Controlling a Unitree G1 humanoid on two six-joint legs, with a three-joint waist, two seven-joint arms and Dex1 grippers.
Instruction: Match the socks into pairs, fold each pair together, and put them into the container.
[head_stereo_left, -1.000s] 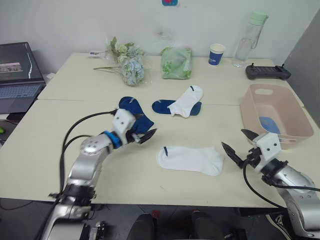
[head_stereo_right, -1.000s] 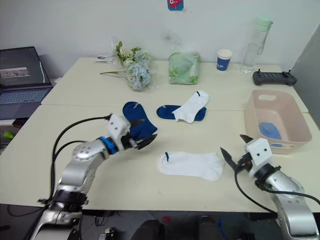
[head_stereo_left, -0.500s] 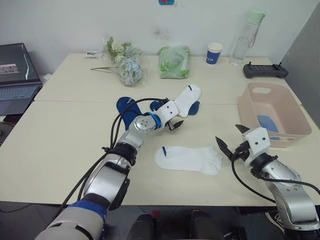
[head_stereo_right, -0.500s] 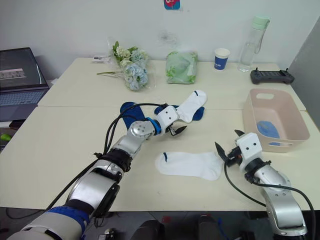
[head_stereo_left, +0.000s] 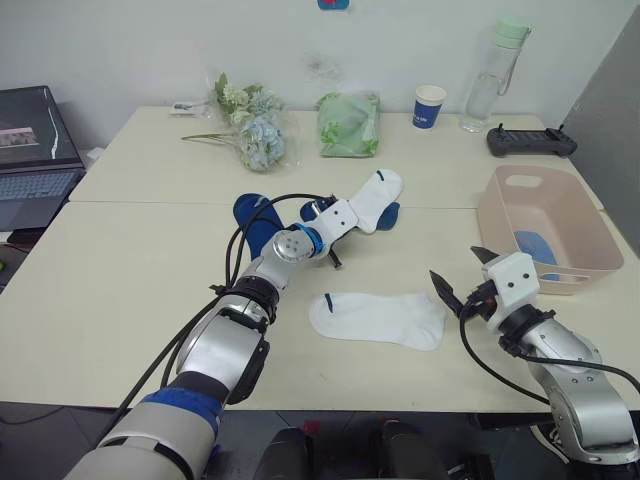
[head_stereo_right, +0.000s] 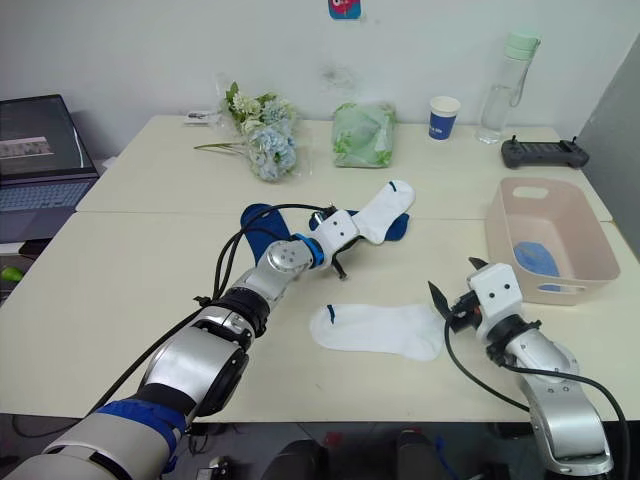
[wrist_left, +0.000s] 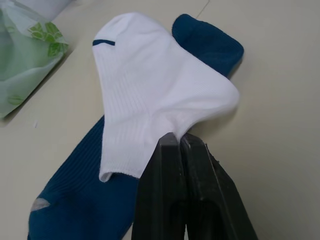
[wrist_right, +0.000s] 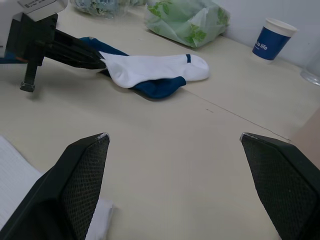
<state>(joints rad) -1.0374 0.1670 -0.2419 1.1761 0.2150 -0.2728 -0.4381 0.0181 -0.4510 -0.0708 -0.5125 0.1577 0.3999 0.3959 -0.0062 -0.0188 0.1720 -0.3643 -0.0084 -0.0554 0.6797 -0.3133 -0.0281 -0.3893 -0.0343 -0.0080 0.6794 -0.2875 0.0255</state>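
Observation:
Near the table's middle, a white sock (head_stereo_left: 378, 193) lies across a dark navy sock (wrist_left: 70, 190). My left gripper (wrist_left: 179, 136) is shut on the near edge of this white sock and pinches it up slightly. A second navy sock (head_stereo_left: 254, 215) lies to its left. Another white sock (head_stereo_left: 380, 318) lies flat near the front edge. My right gripper (head_stereo_left: 463, 273) hovers open just to the right of that front sock, holding nothing. The pink container (head_stereo_left: 590, 235) stands at the right with a light blue sock (head_stereo_left: 532, 245) inside.
Along the back of the table are a flower bunch (head_stereo_left: 252, 132), a green cloth bundle (head_stereo_left: 350, 125), a blue paper cup (head_stereo_left: 430, 107), a clear bottle (head_stereo_left: 487, 80) and a black controller (head_stereo_left: 532, 143). A laptop (head_stereo_left: 35, 150) sits at the far left.
My left arm reached from the left navy sock over to the back white sock, and its fingers shut on the sock's edge. The right gripper stayed open in place.

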